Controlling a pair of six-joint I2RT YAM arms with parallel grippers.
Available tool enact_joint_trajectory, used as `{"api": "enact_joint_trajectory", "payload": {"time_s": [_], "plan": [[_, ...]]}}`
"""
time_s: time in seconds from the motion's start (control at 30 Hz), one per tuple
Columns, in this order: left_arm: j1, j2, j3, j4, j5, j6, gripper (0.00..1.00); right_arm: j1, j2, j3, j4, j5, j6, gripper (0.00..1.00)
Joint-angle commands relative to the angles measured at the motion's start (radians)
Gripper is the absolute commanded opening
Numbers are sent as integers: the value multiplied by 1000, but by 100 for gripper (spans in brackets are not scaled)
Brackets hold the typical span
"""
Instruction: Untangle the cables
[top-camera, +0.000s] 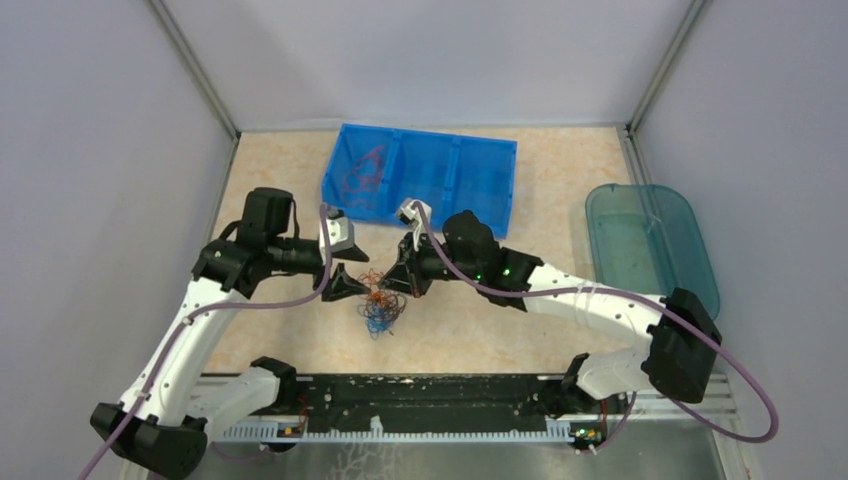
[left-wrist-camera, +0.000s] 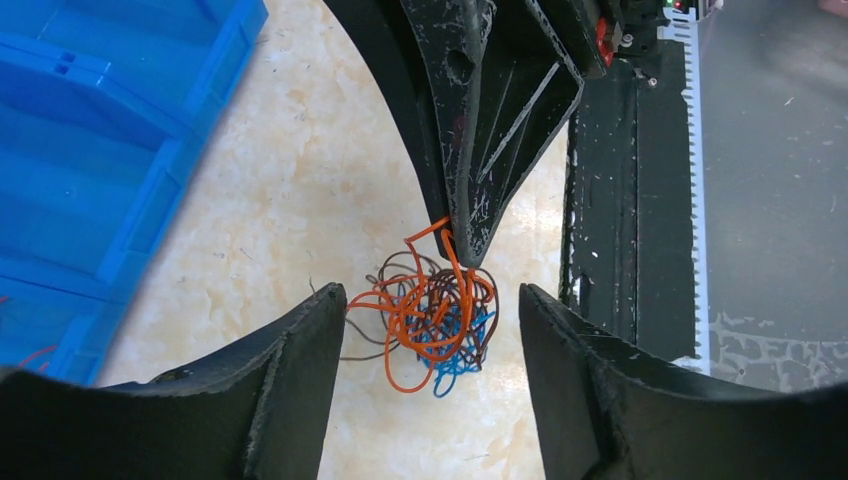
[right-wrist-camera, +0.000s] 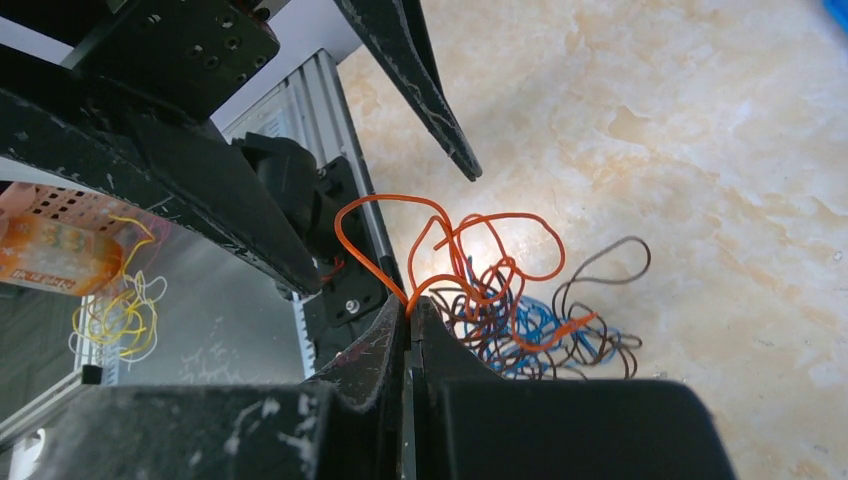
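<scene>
- One clump of cables (top-camera: 381, 300), mid-worktop.
- Right gripper (right-wrist-camera: 410, 303) clamped on orange loop; left gripper (left-wrist-camera: 432, 300) apart around clump.
- One blue bin (top-camera: 485, 185) far edge — one teal tub (top-camera: 640, 240) right edge.

Cables (top-camera: 381, 306) lie between left gripper (top-camera: 352, 286) and right gripper (top-camera: 402, 281), bin (top-camera: 480, 185) behind

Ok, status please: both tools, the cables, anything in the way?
Right tool shut on an orange strand of the cables. Left tool open, jaws either side of the clump. Blue bin behind, not in the way.
</scene>
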Motion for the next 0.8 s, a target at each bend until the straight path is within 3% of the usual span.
{"api": "enact_joint_trajectory", "payload": {"time_s": [0.0,0.2,0.4,0.77], "plan": [[-13,8,-18,-24,-12,30,68,-15,1,60,73,-20,30,0],[-19,-15,-15,-13,-41,39,62,-22,-9,38,78,-12,51,0],[-20,-98,-28,67,-53,18,85,-24,-44,-4,101,2,47,0],[-43,-94,-45,80,-59,50,84,-30,-49,-38,150,-24,59,0]]}}
